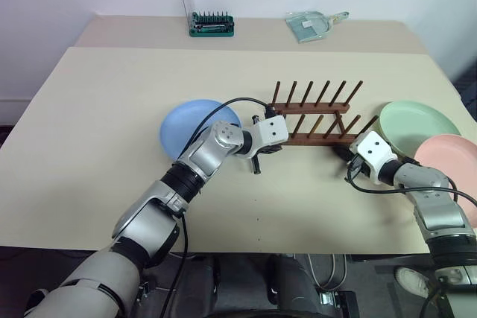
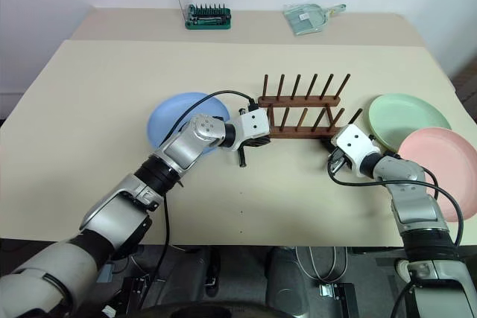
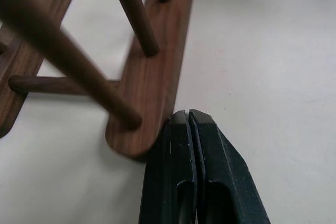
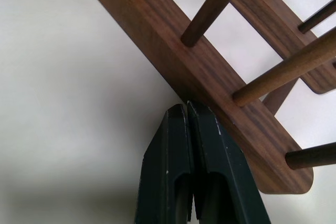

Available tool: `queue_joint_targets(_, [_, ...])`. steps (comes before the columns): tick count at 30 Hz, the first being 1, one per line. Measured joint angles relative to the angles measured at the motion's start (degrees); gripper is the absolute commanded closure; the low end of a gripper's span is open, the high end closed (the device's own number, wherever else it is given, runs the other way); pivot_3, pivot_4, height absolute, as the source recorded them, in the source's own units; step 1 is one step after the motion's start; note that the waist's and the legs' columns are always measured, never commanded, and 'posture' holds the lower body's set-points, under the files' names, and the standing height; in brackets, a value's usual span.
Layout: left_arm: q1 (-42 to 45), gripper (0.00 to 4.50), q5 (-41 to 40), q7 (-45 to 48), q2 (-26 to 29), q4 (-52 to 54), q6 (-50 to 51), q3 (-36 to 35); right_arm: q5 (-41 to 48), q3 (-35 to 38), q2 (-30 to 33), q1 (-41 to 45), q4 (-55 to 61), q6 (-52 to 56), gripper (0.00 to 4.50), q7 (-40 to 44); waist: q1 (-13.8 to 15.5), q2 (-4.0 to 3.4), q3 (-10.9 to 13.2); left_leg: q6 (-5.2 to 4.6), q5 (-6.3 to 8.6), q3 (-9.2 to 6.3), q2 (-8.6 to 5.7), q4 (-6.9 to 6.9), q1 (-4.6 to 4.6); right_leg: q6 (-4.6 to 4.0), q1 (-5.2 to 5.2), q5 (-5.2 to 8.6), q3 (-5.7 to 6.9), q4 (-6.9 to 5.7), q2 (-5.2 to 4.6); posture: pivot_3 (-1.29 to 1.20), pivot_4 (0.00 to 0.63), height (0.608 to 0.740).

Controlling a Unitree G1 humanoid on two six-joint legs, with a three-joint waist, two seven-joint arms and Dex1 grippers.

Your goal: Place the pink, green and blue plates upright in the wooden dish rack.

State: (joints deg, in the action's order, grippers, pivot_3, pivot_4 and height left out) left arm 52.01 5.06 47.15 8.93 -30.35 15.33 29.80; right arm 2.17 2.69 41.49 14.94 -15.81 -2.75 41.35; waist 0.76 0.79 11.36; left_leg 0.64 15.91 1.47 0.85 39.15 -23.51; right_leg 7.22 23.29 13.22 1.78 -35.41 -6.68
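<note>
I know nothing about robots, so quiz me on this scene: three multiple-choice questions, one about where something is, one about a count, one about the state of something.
1. Where does the blue plate lie?
A. On the table to the robot's left of the wooden dish rack
B. Standing in the rack
C. On top of the pink plate

2. How many plates are on the table?
A. One
B. Two
C. Three

3. How are the fingers of the left gripper?
A. Wide open
B. Shut, holding nothing
C. Shut on a plate

Answers:
1. A: the blue plate lies flat beside the rack's left end.
2. C: blue, green plate and pink plate show, none in the rack yet.
3. B: the left wrist view shows both black fingers pressed together at the end of a rack rail.
</note>
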Motion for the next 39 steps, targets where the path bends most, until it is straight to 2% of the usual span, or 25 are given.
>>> queue_joint_targets(13, [1.20,4.47,1.38,-0.66,0.25,-4.80,-3.58,-4.76,3.20,0.70,-2.30,0.06,-0.65,0.04,4.43,1.01,-0.14,0.00,0.00,0.00,0.00,0.00,0.01,0.00,0.01,0.01,0.01,0.00,0.00,-0.03,0.00,0.00,0.150,0.740])
queue_joint_targets(16, [-0.11,4.47,-1.60,2.60,0.20,-0.71,-1.61,-6.88,3.86,0.94,-2.28,0.01,-0.48,0.83,4.43,1.46,-0.13,0.00,0.00,0.00,0.00,0.00,0.01,0.00,0.01,0.01,0.01,0.00,0.00,-0.04,0.00,0.00,0.150,0.740])
queue_joint_targets(20, [-3.57,4.47,-10.25,9.22,0.79,8.82,6.05,-11.08,9.29,3.53,-2.09,-3.43,5.66,6.13,4.43,4.48,-0.09,-0.02,0.01,0.00,0.00,-0.02,0.03,-0.01,-0.01,0.01,0.02,0.00,0.01,-0.05,0.00,0.00,0.150,0.740])
queue_joint_targets(23, [-3.98,3.68,-20.32,14.11,2.87,17.56,15.64,-16.75,22.58,9.36,-1.17,-6.58,16.47,19.59,3.66,7.61,-0.12,-0.09,0.05,0.01,0.00,-0.05,0.04,0.00,-0.03,0.01,0.06,-0.01,0.00,-0.11,0.00,0.00,0.150,0.740])
queue_joint_targets(26, [-3.88,2.12,-26.57,17.31,5.93,23.25,21.07,-19.96,30.40,15.52,2.94,-7.31,24.04,28.07,2.16,7.99,-0.14,-0.12,0.03,0.00,0.00,-0.06,0.04,0.00,0.04,0.00,0.00,-0.01,0.01,-0.13,0.00,0.00,0.150,0.740])
queue_joint_targets(30, [-4.08,0.14,-29.49,21.06,10.65,25.58,21.89,-21.08,31.91,23.18,9.40,-10.49,28.63,34.46,0.17,6.69,0.18,-0.07,0.00,0.00,0.00,-0.09,0.02,0.00,0.04,-0.02,-0.08,0.01,0.05,-0.05,0.00,0.00,0.150,0.740])
queue_joint_targets(34, [-4.63,0.06,-29.87,23.31,11.60,25.38,20.19,-21.06,29.06,28.74,11.09,-18.58,29.15,35.56,0.07,5.50,0.39,-0.07,0.00,-0.02,0.01,-0.06,0.00,0.00,0.00,-0.02,-0.06,0.01,0.04,0.00,-0.02,0.00,0.150,0.740])
queue_joint_targets(39, [-6.22,0.06,-34.63,28.17,12.14,27.79,18.91,-21.97,25.78,35.24,11.22,-27.21,31.54,37.14,0.07,3.50,-0.12,-0.11,-0.02,-0.02,0.01,-0.06,0.04,-0.02,0.03,-0.02,-0.03,0.01,0.02,-0.03,0.00,0.00,0.150,0.740])
